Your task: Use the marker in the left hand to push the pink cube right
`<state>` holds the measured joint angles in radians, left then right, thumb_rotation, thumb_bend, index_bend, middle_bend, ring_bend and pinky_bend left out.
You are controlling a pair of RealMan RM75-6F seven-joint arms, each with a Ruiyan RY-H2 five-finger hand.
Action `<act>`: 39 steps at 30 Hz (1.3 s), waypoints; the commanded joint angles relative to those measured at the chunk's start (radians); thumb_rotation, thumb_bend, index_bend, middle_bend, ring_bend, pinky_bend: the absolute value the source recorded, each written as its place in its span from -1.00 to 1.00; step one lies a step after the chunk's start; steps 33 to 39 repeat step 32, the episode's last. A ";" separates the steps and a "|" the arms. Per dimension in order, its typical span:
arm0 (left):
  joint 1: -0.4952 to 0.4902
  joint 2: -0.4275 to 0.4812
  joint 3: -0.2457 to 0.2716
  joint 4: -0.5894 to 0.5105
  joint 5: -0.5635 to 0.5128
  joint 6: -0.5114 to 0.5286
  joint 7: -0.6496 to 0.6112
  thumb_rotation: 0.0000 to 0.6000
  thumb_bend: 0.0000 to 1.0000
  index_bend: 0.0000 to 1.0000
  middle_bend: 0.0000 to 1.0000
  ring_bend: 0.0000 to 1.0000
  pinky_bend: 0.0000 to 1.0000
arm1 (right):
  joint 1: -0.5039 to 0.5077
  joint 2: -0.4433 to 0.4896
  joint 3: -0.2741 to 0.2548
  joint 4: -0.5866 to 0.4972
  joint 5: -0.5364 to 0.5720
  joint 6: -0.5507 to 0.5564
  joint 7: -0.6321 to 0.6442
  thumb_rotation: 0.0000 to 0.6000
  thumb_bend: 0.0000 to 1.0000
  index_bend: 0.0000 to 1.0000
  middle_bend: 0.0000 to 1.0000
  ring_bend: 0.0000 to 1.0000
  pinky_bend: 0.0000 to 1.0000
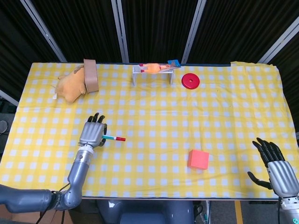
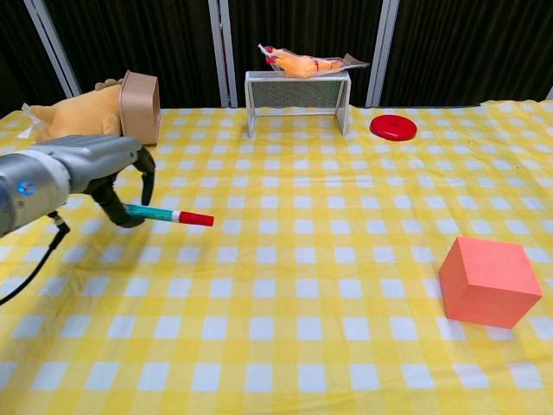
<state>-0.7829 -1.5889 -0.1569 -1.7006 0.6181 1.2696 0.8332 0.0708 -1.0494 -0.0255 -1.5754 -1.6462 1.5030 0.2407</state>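
Dark curtains hang behind a bench covered in yellow-and-white checked cloth (image 1: 187,116). At far left a tan plush toy (image 1: 70,86) lies beside a brown ring, out of the way. The left hand (image 1: 92,134) hovers well left of centre, its fingers (image 2: 130,177) curled around the green-barrelled, red-capped marker (image 2: 170,215), which lies level with its cap aimed right, suited to a sideways shove. The pink cube (image 1: 198,159) sits far to its right near the front edge, untouched by the tip. The right hand (image 1: 275,165) waits at the near corner, fingers spread, holding nothing.

Plush toy (image 1: 71,85), red disc (image 1: 190,81)
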 commanded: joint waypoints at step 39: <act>0.419 0.357 0.284 -0.118 0.613 0.277 -0.483 1.00 -0.70 -1.00 -1.00 -1.00 -0.90 | 0.007 -0.020 -0.003 0.005 -0.005 -0.017 -0.085 1.00 -0.36 -1.00 -1.00 -1.00 -1.00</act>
